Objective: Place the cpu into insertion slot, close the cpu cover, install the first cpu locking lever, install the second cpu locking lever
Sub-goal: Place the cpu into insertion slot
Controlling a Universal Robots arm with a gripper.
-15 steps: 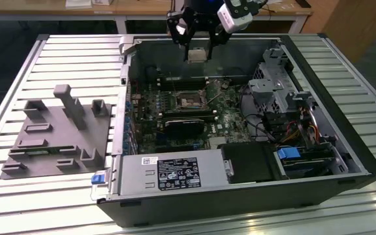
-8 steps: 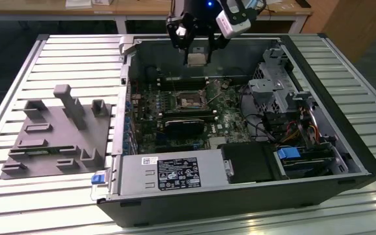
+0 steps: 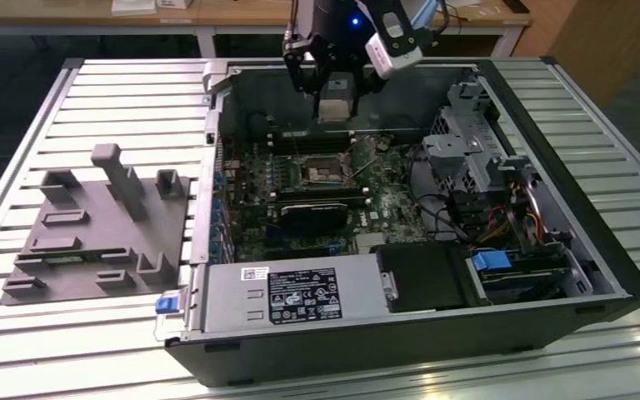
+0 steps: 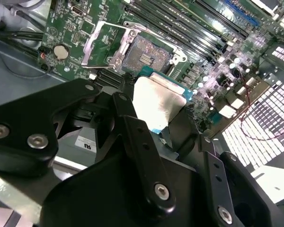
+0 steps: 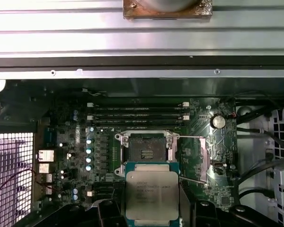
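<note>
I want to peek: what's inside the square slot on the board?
The slot is empty: just a dark centre with tiny contacts. The cpu, held in the gripper, covers one edge.

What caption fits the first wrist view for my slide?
The gripper holds the cpu close to the empty insertion slot.

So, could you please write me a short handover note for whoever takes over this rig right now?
Gripper: shut on the cpu, held above the motherboard, not in the insertion slot.
Insertion slot: empty, contacts bare.
Cpu cover: swung open beside the slot.
Done: cpu picked up.
Left: seating the cpu, closing the cover, both locking levers.
</note>
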